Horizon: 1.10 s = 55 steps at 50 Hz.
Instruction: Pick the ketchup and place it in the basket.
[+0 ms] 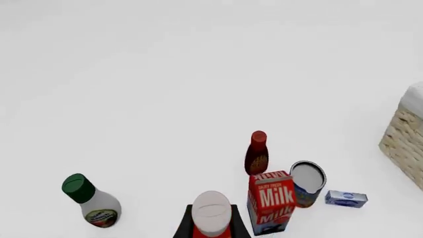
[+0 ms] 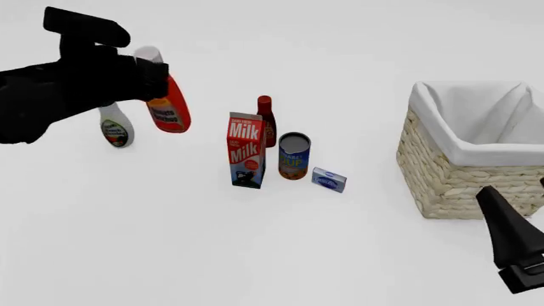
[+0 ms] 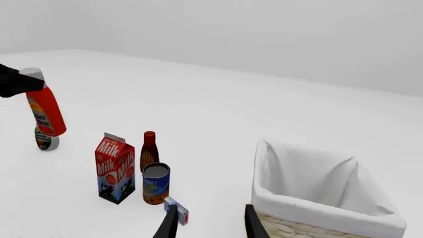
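My left gripper (image 2: pixel 151 80) is shut on the neck of the ketchup (image 2: pixel 170 107), a bright red squeeze bottle with a white cap and orange-yellow label. It hangs tilted in the air above the table at the left. In the left wrist view its white cap (image 1: pixel 211 212) sits between the dark fingers (image 1: pixel 185 224). It also shows in the right wrist view (image 3: pixel 45 111). The wicker basket (image 2: pixel 450 182) with white lining stands at the right, far from the ketchup. My right gripper (image 3: pixel 211 225) is open and empty, low in front of the basket (image 3: pixel 317 208).
On the table stand a milk carton (image 2: pixel 246 151), a slim dark red bottle (image 2: pixel 266 121), a can (image 2: pixel 294 156) and a small blue box (image 2: pixel 328 180) in the middle. A white bottle with a green cap (image 2: pixel 116 131) is under the left arm.
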### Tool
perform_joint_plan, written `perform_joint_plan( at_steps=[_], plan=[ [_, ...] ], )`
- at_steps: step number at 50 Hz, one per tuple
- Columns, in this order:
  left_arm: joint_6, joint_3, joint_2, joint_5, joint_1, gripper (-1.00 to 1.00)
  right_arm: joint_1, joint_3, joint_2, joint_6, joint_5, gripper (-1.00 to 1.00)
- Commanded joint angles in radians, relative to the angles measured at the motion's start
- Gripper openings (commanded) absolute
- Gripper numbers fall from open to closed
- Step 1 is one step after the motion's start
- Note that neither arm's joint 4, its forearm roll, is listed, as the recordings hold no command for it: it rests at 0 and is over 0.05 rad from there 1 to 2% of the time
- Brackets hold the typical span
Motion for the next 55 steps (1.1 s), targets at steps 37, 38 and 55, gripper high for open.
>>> perform_joint_plan(
  at_steps=[37,38,55],
  plan=[
    [0.086,-0.003,-0.344,0.320,-0.311,-1.00,0.351,-0.207,0.338,-0.137,-0.123,1.00],
    [0.088,-0.008,-0.343,0.324,-0.315,-1.00,0.364,-0.216,0.355,-0.146,-0.124,1.00],
    [0.114,-0.046,-0.339,0.355,-0.400,-1.00,0.470,-0.310,0.522,-0.172,-0.118,1.00]
  ],
)
